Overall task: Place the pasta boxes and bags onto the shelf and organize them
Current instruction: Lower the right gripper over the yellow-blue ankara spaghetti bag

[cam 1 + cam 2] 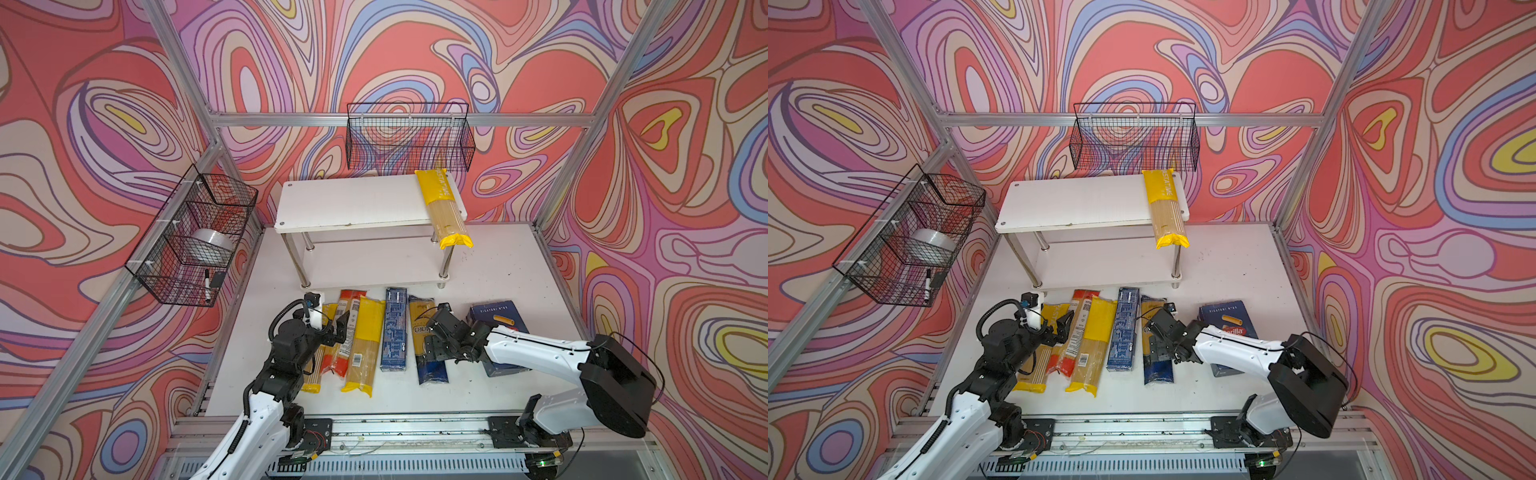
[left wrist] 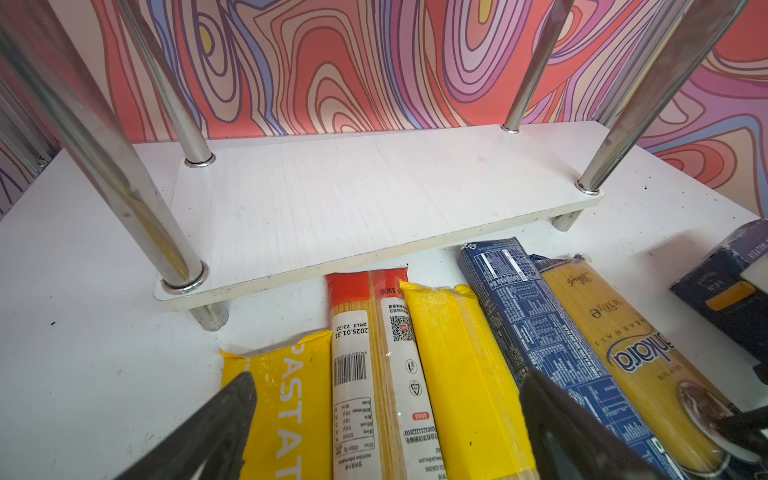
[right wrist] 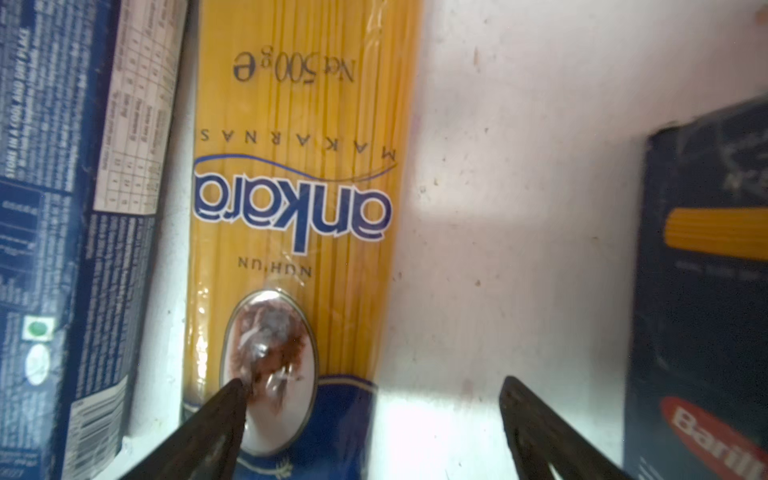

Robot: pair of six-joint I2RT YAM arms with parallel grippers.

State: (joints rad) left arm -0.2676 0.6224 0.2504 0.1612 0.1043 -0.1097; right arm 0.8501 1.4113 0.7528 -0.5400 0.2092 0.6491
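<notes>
The white two-tier shelf [image 1: 357, 203] [image 2: 374, 195] stands at the back. One yellow-and-clear bag [image 1: 442, 203] lies on its top tier's right end, overhanging the front. On the table lie a yellow bag [image 2: 286, 399], a red-ended bag [image 2: 374, 357], another yellow bag [image 1: 365, 340], the narrow blue box [image 1: 395, 332], the ankara bag [image 3: 299, 166] and the Barilla box [image 1: 498, 316]. My left gripper [image 2: 386, 395] [image 1: 338, 328] hangs open over the left bags. Just above the ankara bag's edge and bare table my right gripper [image 3: 374, 384] [image 1: 436, 336] is open and holds nothing.
A black wire basket [image 1: 409, 137] hangs on the back wall above the shelf. Another wire basket [image 1: 195, 237] on the left frame holds a tape roll [image 1: 212, 245] and a marker [image 1: 207, 284]. Aluminium posts [image 1: 582, 145] bound the table.
</notes>
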